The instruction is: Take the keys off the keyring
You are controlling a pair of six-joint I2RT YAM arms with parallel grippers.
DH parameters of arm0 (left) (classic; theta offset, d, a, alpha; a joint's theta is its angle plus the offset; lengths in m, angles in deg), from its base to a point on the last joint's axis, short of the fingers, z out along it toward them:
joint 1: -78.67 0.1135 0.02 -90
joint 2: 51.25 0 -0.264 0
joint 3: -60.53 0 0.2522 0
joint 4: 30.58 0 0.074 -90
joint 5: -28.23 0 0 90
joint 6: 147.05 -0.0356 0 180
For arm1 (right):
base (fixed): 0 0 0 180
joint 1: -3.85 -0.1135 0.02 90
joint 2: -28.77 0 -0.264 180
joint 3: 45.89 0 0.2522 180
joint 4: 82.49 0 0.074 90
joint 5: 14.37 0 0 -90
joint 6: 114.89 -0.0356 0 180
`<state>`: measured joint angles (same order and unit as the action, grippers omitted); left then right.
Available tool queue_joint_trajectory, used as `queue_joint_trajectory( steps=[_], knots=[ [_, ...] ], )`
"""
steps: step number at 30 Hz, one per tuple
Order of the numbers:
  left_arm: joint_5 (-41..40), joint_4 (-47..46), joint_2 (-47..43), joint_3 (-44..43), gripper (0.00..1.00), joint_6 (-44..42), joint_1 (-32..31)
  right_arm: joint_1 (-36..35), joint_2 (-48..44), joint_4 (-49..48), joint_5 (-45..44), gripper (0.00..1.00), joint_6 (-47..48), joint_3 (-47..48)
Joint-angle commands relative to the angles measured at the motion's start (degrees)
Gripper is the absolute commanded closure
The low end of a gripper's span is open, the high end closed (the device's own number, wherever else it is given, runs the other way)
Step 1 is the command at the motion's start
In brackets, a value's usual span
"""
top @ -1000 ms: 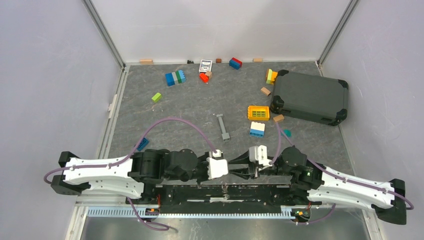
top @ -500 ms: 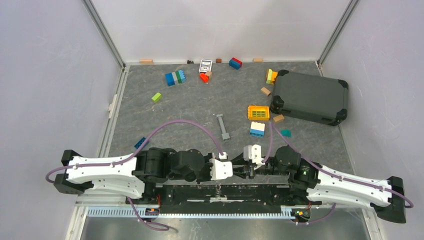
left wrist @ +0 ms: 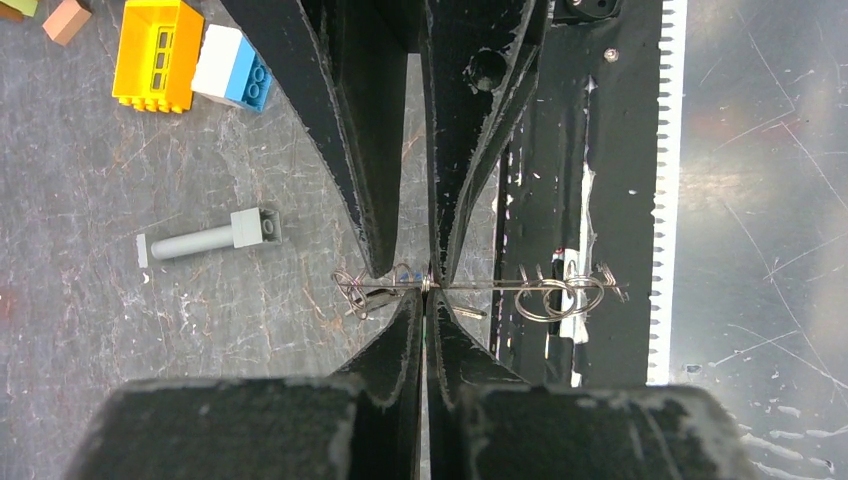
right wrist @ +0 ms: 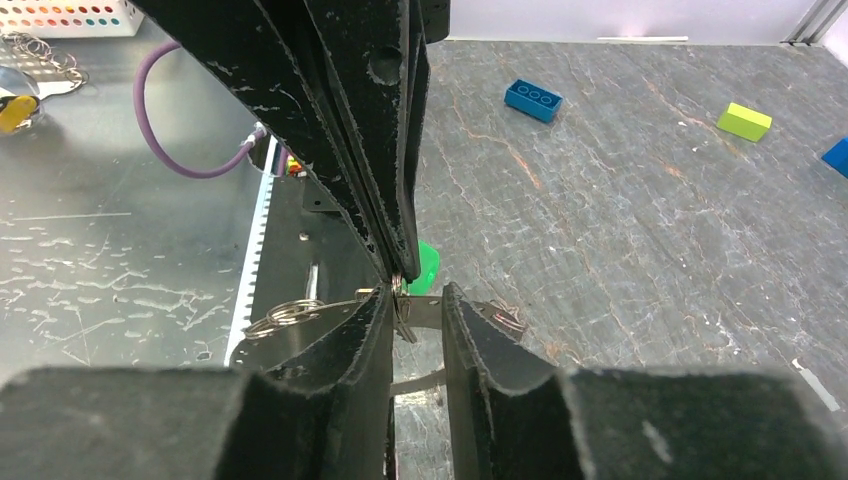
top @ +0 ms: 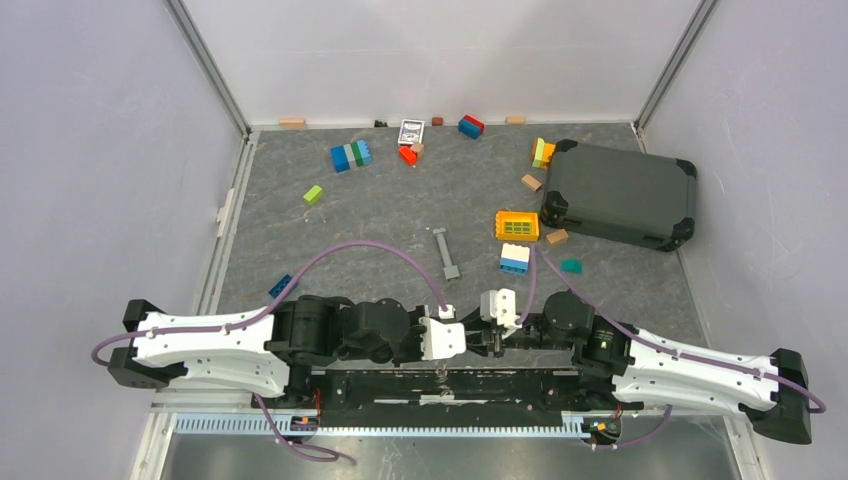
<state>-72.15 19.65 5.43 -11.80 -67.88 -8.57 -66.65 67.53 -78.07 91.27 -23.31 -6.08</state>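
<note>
Here, the left gripper (left wrist: 427, 297) pinches the thin silver wire keyring (left wrist: 500, 288) tight, aloft over the grey marbled table's (left wrist: 100, 300) near edge; the right gripper's (right wrist: 415, 300) jaws stand apart around its small silver keys (right wrist: 420, 314), one green-headed.

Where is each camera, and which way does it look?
Top external: above and behind, looking down at the table; left arm and right arm show.
Left wrist: on the left arm, looking along its shut left gripper pinching the keyring.
Right wrist: on the right arm, looking along its open right gripper toward the green-headed key.
Shared: both wrist views show both grippers at the keyring.
</note>
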Motion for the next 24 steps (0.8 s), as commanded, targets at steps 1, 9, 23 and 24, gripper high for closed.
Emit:
queue_joint_trajectory(
  steps=[1,9,23,24],
  knots=[
    [-0.27,-1.75,-0.88,-2.87,0.98,-2.05,-0.17,-0.1,-0.09,-1.66,0.52,0.72,0.0,1.73],
    [-0.22,-1.75,-1.02,-2.52,0.98,-2.03,-0.14,-0.08,-0.59,-2.86,2.83,1.0,1.36,1.22],
    [-2.35,-9.13,-7.03,4.15,0.7,1.18,-0.15,-0.08,-6.25,-5.89,1.73,1.0,3.9,-1.67],
    [-2.39,-9.95,-7.74,4.76,0.69,1.48,-0.15,-0.08,-6.68,-6.05,1.68,1.0,4.1,-1.82]
  ],
)
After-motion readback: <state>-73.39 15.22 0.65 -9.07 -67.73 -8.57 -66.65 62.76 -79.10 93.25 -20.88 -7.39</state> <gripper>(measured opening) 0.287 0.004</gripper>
